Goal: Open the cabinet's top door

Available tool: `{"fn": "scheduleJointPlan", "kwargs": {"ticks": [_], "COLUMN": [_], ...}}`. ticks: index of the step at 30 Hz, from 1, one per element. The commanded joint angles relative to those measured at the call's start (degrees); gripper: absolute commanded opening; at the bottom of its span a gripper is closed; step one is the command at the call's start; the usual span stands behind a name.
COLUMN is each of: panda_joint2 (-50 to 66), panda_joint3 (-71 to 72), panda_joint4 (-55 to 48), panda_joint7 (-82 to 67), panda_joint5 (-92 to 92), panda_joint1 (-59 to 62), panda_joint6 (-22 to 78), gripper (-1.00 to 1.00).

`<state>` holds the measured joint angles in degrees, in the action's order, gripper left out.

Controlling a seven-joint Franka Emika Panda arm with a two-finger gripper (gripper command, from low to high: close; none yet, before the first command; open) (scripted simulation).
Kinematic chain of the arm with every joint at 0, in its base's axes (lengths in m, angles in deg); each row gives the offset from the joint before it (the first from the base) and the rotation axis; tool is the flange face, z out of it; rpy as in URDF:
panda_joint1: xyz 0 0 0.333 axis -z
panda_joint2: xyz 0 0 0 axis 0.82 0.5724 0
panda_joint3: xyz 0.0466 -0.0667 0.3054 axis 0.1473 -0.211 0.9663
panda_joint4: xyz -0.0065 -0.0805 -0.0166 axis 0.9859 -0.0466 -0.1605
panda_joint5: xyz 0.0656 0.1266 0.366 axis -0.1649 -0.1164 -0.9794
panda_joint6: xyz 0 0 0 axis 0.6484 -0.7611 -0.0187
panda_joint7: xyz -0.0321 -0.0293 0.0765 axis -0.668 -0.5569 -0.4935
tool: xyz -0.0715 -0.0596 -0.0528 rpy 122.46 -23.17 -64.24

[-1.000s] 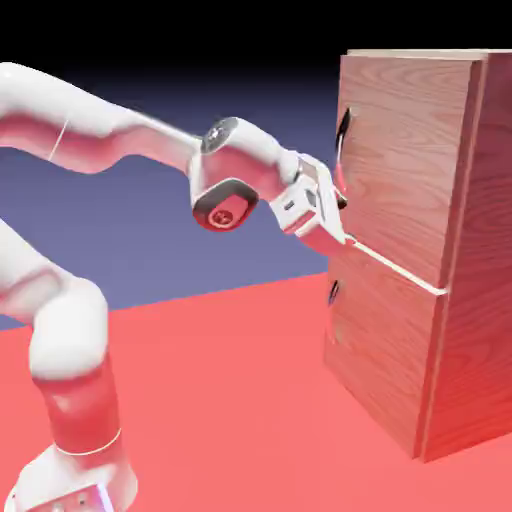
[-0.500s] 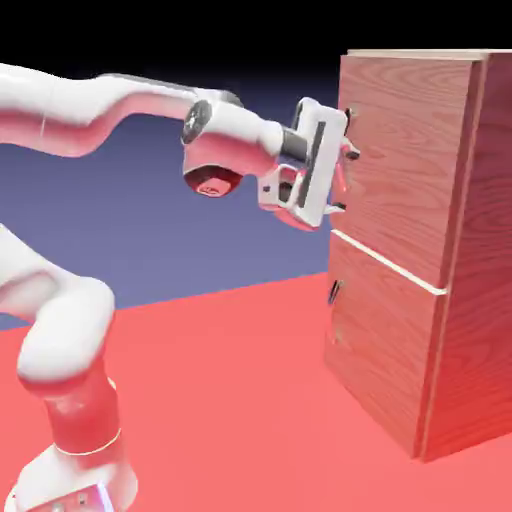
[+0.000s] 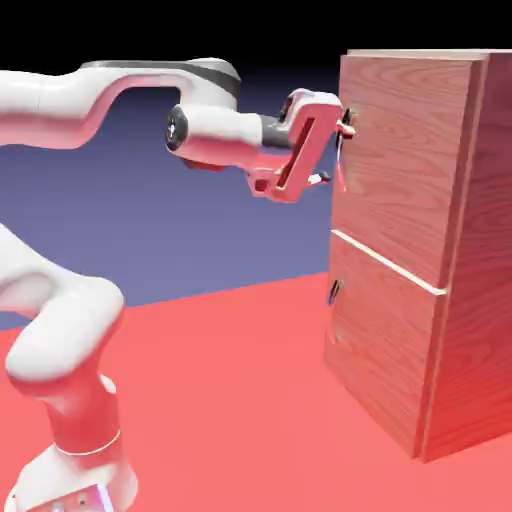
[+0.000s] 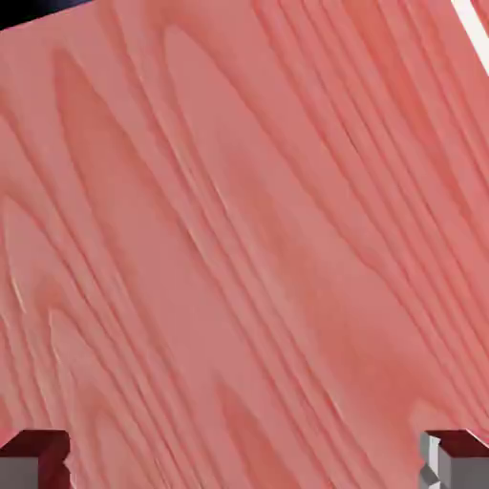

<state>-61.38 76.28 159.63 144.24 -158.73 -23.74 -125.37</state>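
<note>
The cabinet [image 3: 470, 250] stands at the exterior view's right, a tall reddish-brown wood-grain box. Its top door [image 3: 400, 170] is flush with the front, with no gap showing. My gripper [image 3: 336, 151] is open, right at the left edge of that door. One finger sits high and one low, on either side of the thin curved bar handle [image 3: 342, 168]. In the hand view the top door [image 4: 239, 239] fills the picture with wood grain. My gripper [image 4: 244, 463] shows both tips far apart with nothing between them. The handle is not visible there.
A pale seam [image 3: 390, 262] divides the top door from the lower door [image 3: 380, 340], which has a small dark handle [image 3: 333, 291]. The red table [image 3: 230, 400] spreads under the arm. My arm reaches across from the exterior view's left at upper-door height.
My hand has risen from the seam between the doors to the height of the top door's handle and rolled over. The jaws stayed wide open. The door has not moved.
</note>
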Motion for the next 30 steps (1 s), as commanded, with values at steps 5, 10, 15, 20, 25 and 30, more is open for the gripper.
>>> {"fn": "scheduleJointPlan", "kwargs": {"ticks": [5, 10, 15, 20, 25, 30], "panda_joint2": [-1.5, -3.1, -4.6, -6.2, -4.9, -2.4], "panda_joint3": [4.2, 8.4, 12.7, 16.9, 20.6, 24.3], "panda_joint4": [-2.3, -4.5, -6.8, -9.1, -12.5, -16.6], "panda_joint7": [4.5, 8.9, 13.4, 17.9, 18.8, 18.3], "panda_joint5": [-12.5, -24.9, -37.4, -49.8, -53.9, -54.6], "panda_joint1": [3.6, 7.2, 10.8, 14.3, 19.5, 25.5], "panda_joint6": [0.0, 0.0, -0.1, -0.1, 0.8, 2.0], "gripper": [0.0, 0.0, 0.0, 0.0, 0.0, -1.0]}}
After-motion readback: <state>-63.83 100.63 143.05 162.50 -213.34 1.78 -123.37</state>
